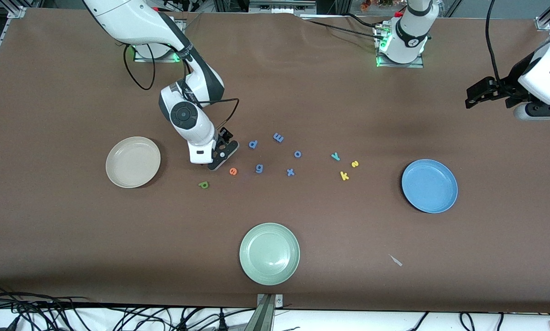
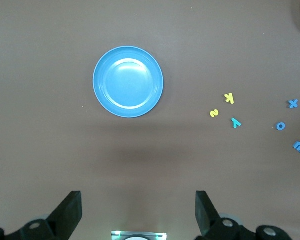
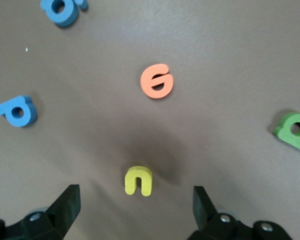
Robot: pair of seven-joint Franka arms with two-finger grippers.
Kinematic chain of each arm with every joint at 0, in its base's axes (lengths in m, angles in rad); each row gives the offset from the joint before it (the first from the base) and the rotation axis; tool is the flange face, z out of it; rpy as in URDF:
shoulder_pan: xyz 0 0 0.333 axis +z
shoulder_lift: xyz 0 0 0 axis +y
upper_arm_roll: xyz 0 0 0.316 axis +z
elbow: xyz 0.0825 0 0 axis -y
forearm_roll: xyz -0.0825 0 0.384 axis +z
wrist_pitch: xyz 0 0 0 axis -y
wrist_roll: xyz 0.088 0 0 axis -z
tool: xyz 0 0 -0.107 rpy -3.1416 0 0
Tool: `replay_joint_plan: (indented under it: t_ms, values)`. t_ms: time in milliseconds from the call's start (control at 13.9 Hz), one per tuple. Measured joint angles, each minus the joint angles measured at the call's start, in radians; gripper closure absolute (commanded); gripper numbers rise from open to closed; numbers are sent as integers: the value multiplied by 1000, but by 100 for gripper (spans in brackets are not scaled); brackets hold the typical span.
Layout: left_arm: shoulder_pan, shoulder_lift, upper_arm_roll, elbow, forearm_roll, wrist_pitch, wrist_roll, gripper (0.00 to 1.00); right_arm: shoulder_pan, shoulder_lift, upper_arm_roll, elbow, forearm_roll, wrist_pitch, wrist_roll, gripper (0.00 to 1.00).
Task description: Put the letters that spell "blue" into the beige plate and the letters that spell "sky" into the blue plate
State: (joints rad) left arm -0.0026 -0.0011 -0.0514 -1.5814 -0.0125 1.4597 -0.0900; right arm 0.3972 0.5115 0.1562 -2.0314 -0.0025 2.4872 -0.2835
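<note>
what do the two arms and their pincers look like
Both arms have glossy white shells with dark grey joint bands and round black caps. The right pincer is black with two flat fingers, and a thin black cable loops along its wrist. The left pincer is black too. Green lights glow at both bases.

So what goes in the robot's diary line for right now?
right tool: open, low over yellow u | left tool: open, waits above table | beige plate, blue plate: empty

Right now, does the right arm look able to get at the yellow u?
Probably yes: the right gripper hangs open right over the yellow u, which lies alone on the table, apart from the orange e.
</note>
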Motion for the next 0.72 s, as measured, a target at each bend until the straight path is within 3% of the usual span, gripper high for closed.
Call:
replay_joint_plan:
  t_ms: [144,360,721]
  values:
    - [0,0,0,0,0,0,0,0,5,3,0,-7,0,0,-7,14]
    - [-1,0,0,0,0,0,0,0,17,4,1,-13,-1,0,-9,37]
    - [-3,0,-1,0,0,0,0,0,20,5,1,-22,-22,1,-19,42]
